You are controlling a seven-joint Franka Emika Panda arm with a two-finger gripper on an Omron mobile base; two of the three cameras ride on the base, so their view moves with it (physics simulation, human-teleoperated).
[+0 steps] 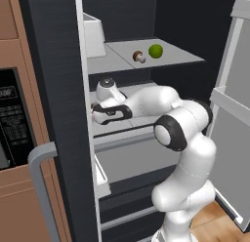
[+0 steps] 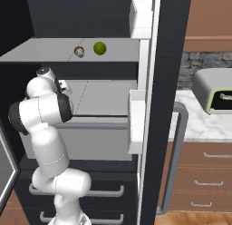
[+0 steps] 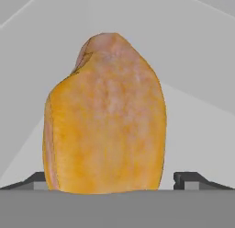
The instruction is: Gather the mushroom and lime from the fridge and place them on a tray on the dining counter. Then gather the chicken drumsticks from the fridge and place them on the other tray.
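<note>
Between wide-apart fingers (image 3: pixel 190 180), drumstick (image 3: pixel 105 116) apparently leaves narrow side room

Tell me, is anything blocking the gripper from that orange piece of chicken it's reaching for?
Nothing visible. In the hand view the chicken drumstick sits right between the open gripper fingertips, with only bare fridge shelf around it.
</note>
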